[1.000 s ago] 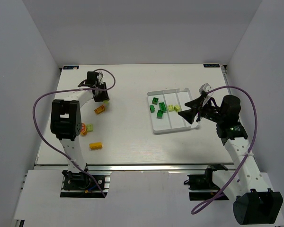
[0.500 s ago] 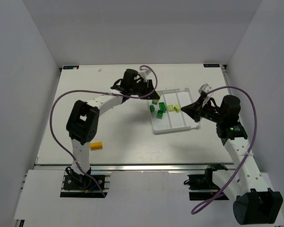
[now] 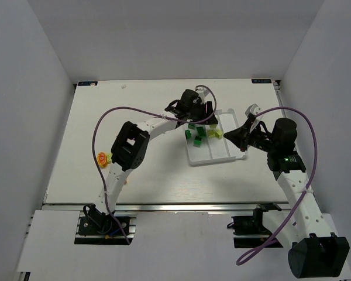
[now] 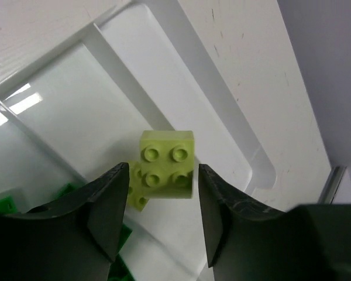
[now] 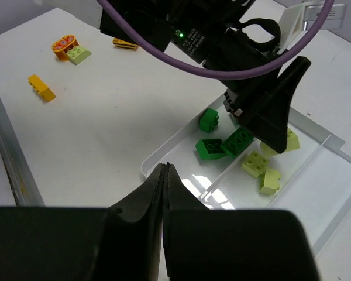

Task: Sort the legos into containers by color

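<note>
A pale yellow-green two-by-two studded plastic brick (image 4: 167, 165) sits studs-up between the fingertips of the left tool (image 4: 162, 175), over the far end of the middle compartment of the shallow white rectangular plastic tray (image 3: 224, 149). The left wrist view shows a thin sliver of white on each side of the brick, so the jaws stand spread just wider than it rather than pinching it. The brick overlaps a second pale yellow-green brick (image 4: 137, 188) beneath it. Further along the same compartment lie two more pale yellow-green bricks (image 5: 254, 163), close together. The neighbouring compartment, on the left in the top view, holds several dark green studded bricks (image 5: 209, 120), clustered near the divider. The right tool (image 5: 165, 170) hangs over the tray's right-hand part, its two black fingers pressed together with nothing between them. Well apart from the tray, on the left side of the white counter (image 3: 105, 111), lie an orange-yellow long brick (image 5: 41, 86) and a round orange piece (image 5: 64, 45) touching a small pale green brick (image 5: 79, 54).
</note>
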Robot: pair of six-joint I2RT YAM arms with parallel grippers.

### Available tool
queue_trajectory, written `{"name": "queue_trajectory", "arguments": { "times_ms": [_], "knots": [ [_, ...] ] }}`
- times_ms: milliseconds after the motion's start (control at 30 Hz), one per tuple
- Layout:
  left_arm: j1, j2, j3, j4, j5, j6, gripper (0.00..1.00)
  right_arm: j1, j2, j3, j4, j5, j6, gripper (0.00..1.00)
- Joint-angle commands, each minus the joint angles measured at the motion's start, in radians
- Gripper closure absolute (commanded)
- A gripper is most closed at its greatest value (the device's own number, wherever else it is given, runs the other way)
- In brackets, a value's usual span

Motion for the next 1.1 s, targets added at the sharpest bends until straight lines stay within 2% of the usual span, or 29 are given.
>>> {"name": "queue_trajectory", "arguments": {
  "times_ms": [0,67,133,200,233,267,300,367,433,467,500,533,567,600,633,667,733,767,800,867,900,1000,1067],
  "knots": [
    [-0.019,0.021,0.102,-0.043,-0.079,-0.017,0.38,-0.001,-0.01,0.002,0.034,0.002,-0.001,1.0],
    [-0.019,0.045,0.159,-0.078,-0.09,-0.018,0.36,-0.002,-0.01,0.002,0.033,0.002,0.001,1.0],
    [-0.019,0.048,0.187,-0.085,-0.089,-0.02,0.32,-0.002,-0.012,0.005,0.033,0.0,-0.001,0.91],
    [-0.019,0.038,0.201,-0.106,-0.098,-0.018,0.31,-0.001,-0.009,0.003,0.026,-0.008,-0.002,0.71],
    [-0.019,0.028,0.204,-0.114,-0.101,-0.015,0.31,-0.001,-0.009,0.005,0.025,-0.012,-0.007,0.66],
    [-0.007,-0.008,0.201,-0.126,-0.107,-0.014,0.32,-0.004,-0.007,0.005,0.02,-0.02,-0.024,0.56],
    [-0.007,-0.037,0.184,-0.126,-0.112,-0.012,0.35,0.001,-0.006,0.003,0.016,-0.034,-0.041,0.53],
    [0.018,-0.111,0.085,-0.122,-0.136,-0.014,0.59,0.004,-0.001,-0.009,-0.004,-0.122,-0.09,0.44],
    [0.031,-0.269,-0.011,-0.129,-0.19,-0.003,0.82,0.008,0.004,-0.021,-0.021,-0.223,-0.16,0.4],
    [0.032,-0.333,-0.139,-0.129,-0.246,0.008,0.97,0.011,0.01,-0.033,-0.024,-0.25,-0.183,0.36],
    [0.059,-0.402,-0.213,-0.125,-0.271,0.011,1.0,0.025,0.017,-0.037,-0.033,-0.271,-0.208,0.34],
    [0.07,-0.547,-0.289,-0.102,-0.294,0.014,1.0,0.04,0.022,-0.034,-0.038,-0.272,-0.229,0.32],
    [0.082,-0.618,-0.365,-0.099,-0.337,0.025,1.0,0.053,0.036,-0.031,-0.04,-0.262,-0.232,0.32],
    [0.105,-0.69,-0.496,-0.102,-0.361,0.029,1.0,0.08,0.047,-0.012,-0.047,-0.236,-0.239,0.31],
    [0.114,-0.817,-0.552,-0.117,-0.386,0.041,0.96,0.106,0.059,0.003,-0.062,-0.218,-0.254,0.3],
    [0.114,-0.881,-0.597,-0.138,-0.465,0.06,0.8,0.122,0.085,0.017,-0.069,-0.203,-0.254,0.29],
    [0.14,-0.993,-0.704,-0.222,-0.518,0.074,0.61,0.187,0.143,0.061,-0.078,-0.161,-0.256,0.28],
    [0.14,-1.107,-0.739,-0.249,-0.592,0.087,0.44,0.208,0.165,0.081,-0.101,-0.141,-0.271,0.28],
    [0.14,-1.163,-0.81,-0.276,-0.627,0.092,0.38,0.246,0.188,0.121,-0.113,-0.093,-0.283,0.28],
    [0.14,-1.333,-0.868,-0.367,-0.717,0.088,0.29,0.321,0.275,0.167,-0.139,-0.023,-0.336,0.28],
    [0.14,-1.387,-0.896,-0.397,-0.804,0.075,0.23,0.38,0.313,0.193,-0.167,0.061,-0.36,0.28],
    [0.14,-1.568,-0.997,-0.47,-0.904,0.045,0.19,0.558,0.491,0.319,-0.213,0.219,-0.462,0.29],
    [0.14,-1.631,-1.046,-0.522,-0.963,0.029,0.18,0.658,0.66,0.446,-0.234,0.285,-0.507,0.24]
  ]
}}
